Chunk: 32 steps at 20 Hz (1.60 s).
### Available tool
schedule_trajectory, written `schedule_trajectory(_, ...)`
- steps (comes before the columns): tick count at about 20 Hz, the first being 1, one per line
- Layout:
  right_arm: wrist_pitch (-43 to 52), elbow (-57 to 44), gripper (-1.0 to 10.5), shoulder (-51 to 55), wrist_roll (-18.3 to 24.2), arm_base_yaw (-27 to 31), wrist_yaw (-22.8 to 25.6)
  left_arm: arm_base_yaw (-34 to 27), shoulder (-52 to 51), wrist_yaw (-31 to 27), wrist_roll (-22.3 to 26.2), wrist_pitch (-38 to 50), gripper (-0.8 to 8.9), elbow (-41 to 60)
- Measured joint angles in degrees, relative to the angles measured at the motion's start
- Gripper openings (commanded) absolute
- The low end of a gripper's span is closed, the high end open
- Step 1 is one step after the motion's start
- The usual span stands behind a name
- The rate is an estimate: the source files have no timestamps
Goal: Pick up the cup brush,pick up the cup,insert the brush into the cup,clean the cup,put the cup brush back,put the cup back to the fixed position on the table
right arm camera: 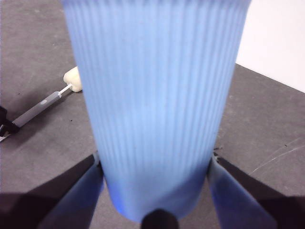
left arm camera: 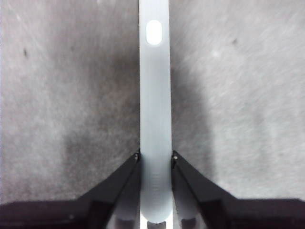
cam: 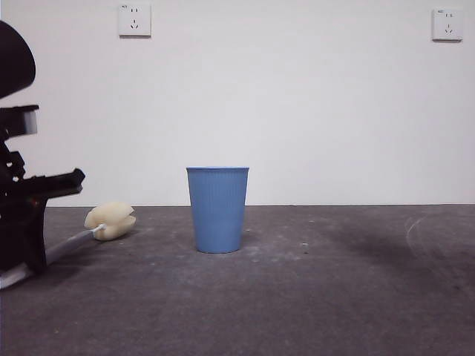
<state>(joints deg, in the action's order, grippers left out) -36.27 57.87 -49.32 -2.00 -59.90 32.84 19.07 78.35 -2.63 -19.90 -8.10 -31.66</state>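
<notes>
The cup brush lies on the table [cam: 334, 297] at the left, its cream sponge head [cam: 110, 220] resting on the surface and its grey handle [cam: 74, 241] running toward the left edge. My left gripper [left arm camera: 155, 157] is shut on that handle [left arm camera: 155, 105], low over the table; it shows as the dark mass [cam: 22, 222] at the left. The right wrist view is filled by the cup [right arm camera: 155, 95], blue and ribbed, base toward the camera, with my right gripper [right arm camera: 153, 162] shut on its lower sides. This gripper and its cup are outside the front view.
A second, identical blue cup [cam: 217, 210] stands upright mid-table with nothing touching it. Behind it is a white wall with two sockets [cam: 134, 20]. The brush head [right arm camera: 72, 78] and the left gripper [right arm camera: 5, 126] also show beyond the held cup.
</notes>
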Motion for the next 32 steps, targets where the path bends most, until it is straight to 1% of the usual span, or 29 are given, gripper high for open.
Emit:
schedule_trajectory(2, -0.13, 0.0, -0.1, 0.0, -0.09, 0.0, 0.0, 0.0, 0.22, -0.15, 0.02, 0.31, 0.08, -0.02)
schedule_trajectory(3, -0.13, 0.0, -0.1, 0.0, -0.17, 0.0, 0.0, 0.0, 0.24, -0.17, 0.02, 0.33, 0.45, -0.04)
schedule_trajectory(6, -0.13, 0.0, -0.1, 0.0, -0.2, 0.0, 0.07, 0.0, 0.28, -0.02, -0.02, 0.28, 3.64, -0.04)
schedule_trajectory(7, -0.04, 0.0, -0.1, 0.0, -0.17, 0.0, 0.39, 0.0, 0.28, 0.48, -0.09, 0.24, 4.1, -0.15)
schedule_trajectory(9, 1.36, -0.02, -0.1, 0.0, -0.04, 0.0, 0.87, 0.0, 0.22, 1.95, -0.13, 0.24, 4.09, -0.31)
schedule_trajectory(13, 8.96, -1.66, -0.1, 0.04, 1.49, 0.0, 1.18, 0.0, -0.92, 2.01, -0.13, -1.49, 4.09, -0.57)
schedule_trajectory(18, 23.82, -12.0, -0.1, 0.02, 3.48, 0.0, 1.88, 0.0, -7.06, 1.77, -0.2, -4.55, 4.09, -0.48)
schedule_trajectory(22, 40.24, -23.8, -0.1, 0.0, 3.56, 1.57, 2.01, 0.0, -16.09, 1.77, 0.37, -8.7, 4.09, -0.48)
schedule_trajectory(24, 48.5, -29.9, -0.1, -0.13, 3.52, 4.31, 0.2, 0.0, -20.81, 2.73, 0.81, -10.73, 4.09, -0.48)
schedule_trajectory(26, 55.17, -35.45, -0.1, -1.05, 3.52, 8.44, -2.32, 0.0, -25.16, 3.74, 0.85, -11.91, 4.09, -0.48)
schedule_trajectory(29, 63.8, -41.05, -0.1, -4.31, 3.52, 16.46, -9.46, 0.0, -29.92, 6.05, 0.87, -12.07, 4.09, -0.48)
schedule_trajectory(32, 72.81, -42.58, -0.1, -10.64, 3.52, 24.39, -16.39, 0.0, -31.69, 7.58, 0.87, -12.09, 4.09, -0.48)
